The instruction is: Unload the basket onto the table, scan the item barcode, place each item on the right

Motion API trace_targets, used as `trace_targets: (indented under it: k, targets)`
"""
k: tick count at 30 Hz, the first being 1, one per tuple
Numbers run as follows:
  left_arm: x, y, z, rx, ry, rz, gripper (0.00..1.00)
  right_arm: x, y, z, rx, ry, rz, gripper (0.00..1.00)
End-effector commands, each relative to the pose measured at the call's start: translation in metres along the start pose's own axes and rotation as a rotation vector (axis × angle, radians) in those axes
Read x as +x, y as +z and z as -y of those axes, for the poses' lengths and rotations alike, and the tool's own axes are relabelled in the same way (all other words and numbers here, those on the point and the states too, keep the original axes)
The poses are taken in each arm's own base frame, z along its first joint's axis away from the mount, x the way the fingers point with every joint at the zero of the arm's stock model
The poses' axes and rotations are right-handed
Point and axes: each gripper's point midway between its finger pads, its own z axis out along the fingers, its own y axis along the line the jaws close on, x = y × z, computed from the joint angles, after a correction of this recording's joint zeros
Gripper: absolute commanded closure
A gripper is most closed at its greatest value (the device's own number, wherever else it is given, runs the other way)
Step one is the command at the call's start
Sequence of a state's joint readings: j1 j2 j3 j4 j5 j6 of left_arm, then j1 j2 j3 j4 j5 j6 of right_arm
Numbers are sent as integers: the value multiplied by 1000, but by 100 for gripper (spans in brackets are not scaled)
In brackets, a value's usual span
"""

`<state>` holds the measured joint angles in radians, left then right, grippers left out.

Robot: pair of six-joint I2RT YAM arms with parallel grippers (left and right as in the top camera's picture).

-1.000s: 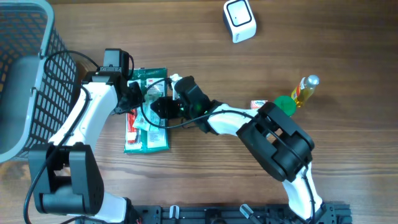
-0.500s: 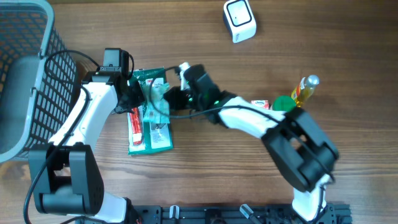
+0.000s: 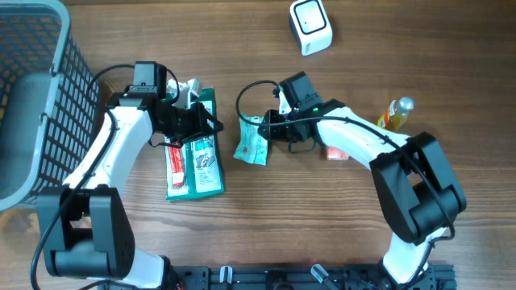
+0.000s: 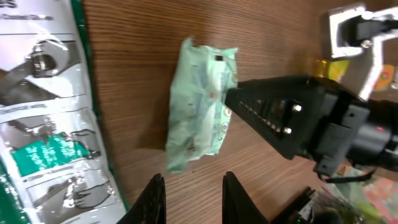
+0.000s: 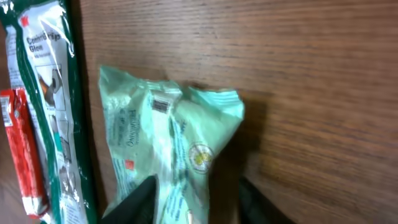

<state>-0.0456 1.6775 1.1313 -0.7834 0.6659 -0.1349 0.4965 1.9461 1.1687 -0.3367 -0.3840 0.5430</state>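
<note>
Wood-grain table [image 3: 266,217], grey mesh basket [image 3: 32,97] at edge

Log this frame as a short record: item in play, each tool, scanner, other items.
item in play: pale green packet, on the table right of the green-edged package
right tool: around the packet's right end, grip unclear
left tool: over the green-edged package, holding nothing
scanner: white scanner, far edge, apart from both arms
other items: red tube, yellow bottle, grey basket
</note>
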Motion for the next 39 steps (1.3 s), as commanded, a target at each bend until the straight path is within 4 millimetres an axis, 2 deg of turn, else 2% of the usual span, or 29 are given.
trace_targets:
  k: [1, 4, 5, 9, 11, 13, 16, 22, 25, 27, 31, 33, 36, 39]
  targets:
    - [6, 2, 19, 79, 50, -18, 85, -24, -49, -21, -147, -63, 55, 58]
    - [14, 11, 26, 82, 66, -57, 93, -24, -66, -35, -280, -73, 29, 92]
    - [18, 16, 27, 81, 66, -77, 96, -23, -64, -35, -294, -81, 25, 96]
    - [31, 39, 10, 66, 1, -173, 96, -20, -46, -46, -397, -121, -13, 96]
    - [37, 45, 20, 168, 44, -214, 96, -17, -29, -41, -394, -115, -31, 96]
    - [39, 51, 16, 173, 43, -232, 96, -17, -9, -32, -391, -109, -41, 96]
    - [42, 59, 9, 169, 22, -257, 96, -17, 2, -27, -395, -115, -43, 96]
    - [43, 75, -3, 167, -1, -281, 96, -15, 7, -37, -410, -152, -35, 96]
    - [41, 71, 15, 274, -7, -280, 96, -17, 8, -35, -390, -152, -24, 96]
    - [42, 72, 18, 282, -1, -284, 96, -17, 8, -35, -390, -151, -24, 95]
    - [51, 88, 22, 281, 30, -318, 96, -18, 9, -33, -376, -148, -18, 95]
    - [48, 90, 19, 278, 33, -311, 96, -18, 9, -33, -376, -147, -19, 95]
    - [45, 92, 2, 198, 28, -298, 96, -18, 10, -31, -369, -146, -17, 95]
    - [54, 102, -9, 182, 1, -329, 96, -16, 15, -28, -361, -138, -25, 96]
